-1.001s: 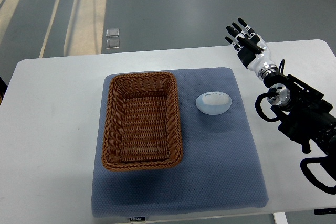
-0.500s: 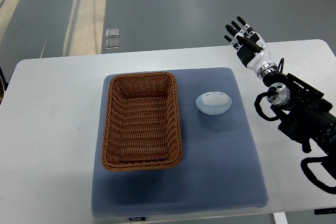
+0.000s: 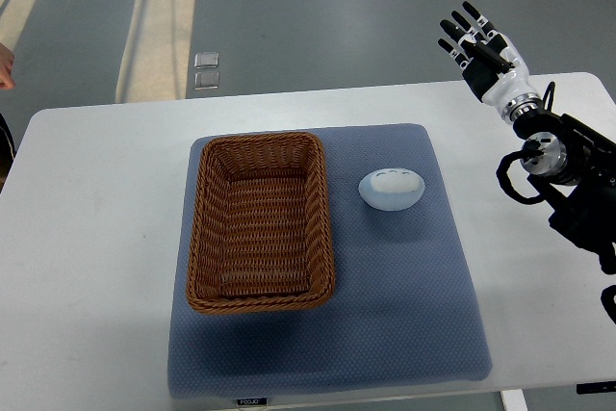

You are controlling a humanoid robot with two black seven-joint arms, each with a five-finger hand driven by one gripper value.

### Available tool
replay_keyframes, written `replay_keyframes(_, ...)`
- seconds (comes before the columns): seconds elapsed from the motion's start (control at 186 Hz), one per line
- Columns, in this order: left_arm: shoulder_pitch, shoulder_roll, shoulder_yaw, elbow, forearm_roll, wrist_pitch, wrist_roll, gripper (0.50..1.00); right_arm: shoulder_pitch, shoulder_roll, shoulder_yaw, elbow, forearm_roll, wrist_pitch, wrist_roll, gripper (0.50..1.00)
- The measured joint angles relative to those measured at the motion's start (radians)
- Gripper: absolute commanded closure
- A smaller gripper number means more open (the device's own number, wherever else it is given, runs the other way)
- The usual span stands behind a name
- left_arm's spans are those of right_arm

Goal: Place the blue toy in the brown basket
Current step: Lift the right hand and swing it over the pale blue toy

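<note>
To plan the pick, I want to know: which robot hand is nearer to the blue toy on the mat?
Right. The right hand hovers open past the table's far right edge, beyond the blue toy. The left hand is not in view.

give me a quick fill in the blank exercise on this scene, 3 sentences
1. The blue toy lies on the mat to the ____ of the brown basket in the picture.
2. The brown basket holds ____.
3. The right hand has its fingers ____ and holds nothing, above the table's far right edge.

Missing words: right; nothing; spread
</note>
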Motion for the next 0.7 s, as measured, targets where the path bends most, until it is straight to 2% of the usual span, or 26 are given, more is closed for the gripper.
replay_keyframes(0.161, 0.000, 0.000, 0.000, 0.000, 0.000, 0.000, 0.000, 0.500, 0.002, -0.106, -0.060, 0.103, -0.011, -0.043, -0.001, 0.589)
replay_keyframes(0.436, 0.000, 0.000, 0.000, 0.000, 0.000, 0.000, 0.000, 0.500, 0.030, -0.205, -0.091, 0.198, -0.202, -0.041, -0.010, 0.589)
replay_keyframes(0.543, 0.000, 0.000, 0.000, 0.000, 0.000, 0.000, 0.000, 0.500, 0.058, -0.216, -0.098, 0.213, -0.363, -0.004, -0.013, 0.589)
replay_keyframes(0.699, 0.000, 0.000, 0.000, 0.000, 0.000, 0.000, 0.000, 0.500, 0.110, -0.219, -0.099, 0.241, -0.705, 0.113, -0.014, 0.589)
